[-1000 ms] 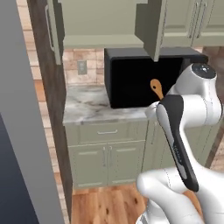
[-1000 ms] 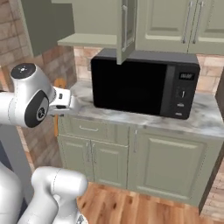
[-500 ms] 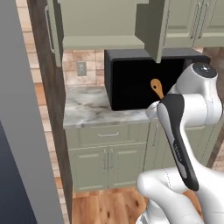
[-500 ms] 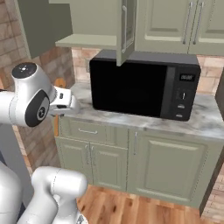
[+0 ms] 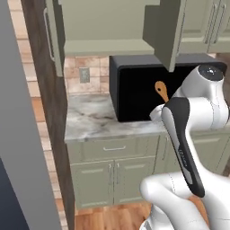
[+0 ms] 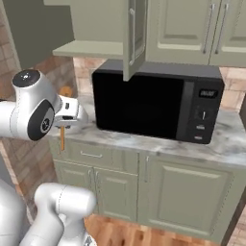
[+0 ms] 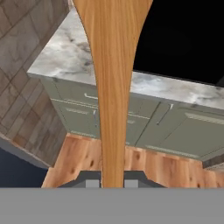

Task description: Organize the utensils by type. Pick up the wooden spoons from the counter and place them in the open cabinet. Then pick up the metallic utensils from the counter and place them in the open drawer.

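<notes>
Base rolled closer to the counter, arm holds its pose | pincer [image 7: 113,183] clamped on wooden spoon [image 7: 113,87] handle (bowl up, frame centre) | raised off worktop [image 5: 96,119] toward cabinet [image 5: 108,27]

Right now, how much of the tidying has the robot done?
Nothing looks put away yet: the part of the open cabinet that shows looks bare. In hand: the pincer is shut on a wooden spoon, held up in front of the black microwave above the marble counter. Left to do: get this spoon into the cabinet. The other utensils and the drawer can't be judged from here.
</notes>
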You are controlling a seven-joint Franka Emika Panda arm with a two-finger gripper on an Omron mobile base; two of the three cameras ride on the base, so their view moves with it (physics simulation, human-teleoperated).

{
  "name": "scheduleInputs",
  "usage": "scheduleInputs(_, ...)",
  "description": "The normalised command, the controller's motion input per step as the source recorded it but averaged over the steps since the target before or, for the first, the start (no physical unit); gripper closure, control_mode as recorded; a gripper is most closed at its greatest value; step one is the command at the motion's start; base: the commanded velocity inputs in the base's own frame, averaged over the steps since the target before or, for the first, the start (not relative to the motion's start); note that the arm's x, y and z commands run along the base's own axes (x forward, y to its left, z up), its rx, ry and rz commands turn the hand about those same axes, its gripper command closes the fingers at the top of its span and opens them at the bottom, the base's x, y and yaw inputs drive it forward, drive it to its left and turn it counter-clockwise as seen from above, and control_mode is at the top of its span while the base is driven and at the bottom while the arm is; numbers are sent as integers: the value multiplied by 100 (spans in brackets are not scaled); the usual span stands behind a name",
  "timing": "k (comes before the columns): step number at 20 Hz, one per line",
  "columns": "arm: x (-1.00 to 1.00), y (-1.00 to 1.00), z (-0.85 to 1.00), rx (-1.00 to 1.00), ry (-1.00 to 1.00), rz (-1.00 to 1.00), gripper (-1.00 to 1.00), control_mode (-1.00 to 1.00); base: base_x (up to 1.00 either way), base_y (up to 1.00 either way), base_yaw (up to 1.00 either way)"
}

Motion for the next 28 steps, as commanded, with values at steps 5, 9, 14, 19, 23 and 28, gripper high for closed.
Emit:
scheduleInputs(5,0,0,0,0,0,0,100,100,61,16,-2)
scheduleInputs(9,0,0,0,0,0,0,100,100,46,15,-13)
scheduleInputs(14,0,0,0,0,0,0,100,100,32,32,-24)
scheduleInputs(19,0,0,0,0,0,0,100,100,43,51,-22)
scheduleInputs(23,0,0,0,0,0,0,100,100,59,43,-10)
scheduleInputs(28,0,0,0,0,0,0,100,100,54,30,-3)
